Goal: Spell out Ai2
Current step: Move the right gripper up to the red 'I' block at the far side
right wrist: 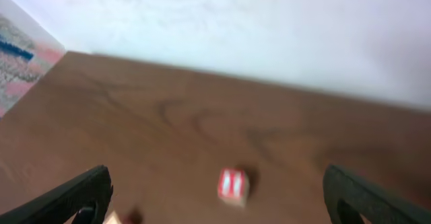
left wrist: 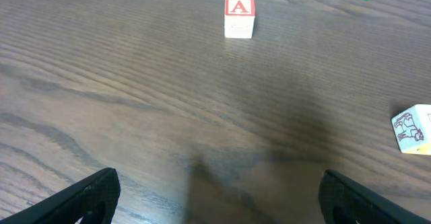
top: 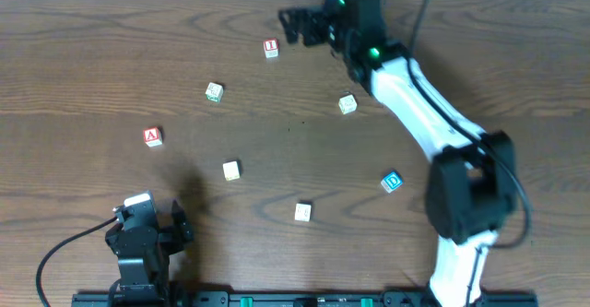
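Observation:
A red "A" block [top: 153,136] lies at the left of the table; it also shows in the left wrist view [left wrist: 239,16]. A red "I" block [top: 270,48] lies at the far middle and shows blurred in the right wrist view [right wrist: 234,185]. My left gripper [top: 175,228] is open and empty near the front left edge, well short of the "A" block. My right gripper [top: 293,26] is open and empty at the far side, just right of the "I" block. No block with a "2" can be read.
Other blocks lie scattered: a green-printed one [top: 214,91], a cream one [top: 231,170], another [top: 302,212], one near the right arm [top: 347,103], and a blue one [top: 392,181]. The right arm spans the right half of the table.

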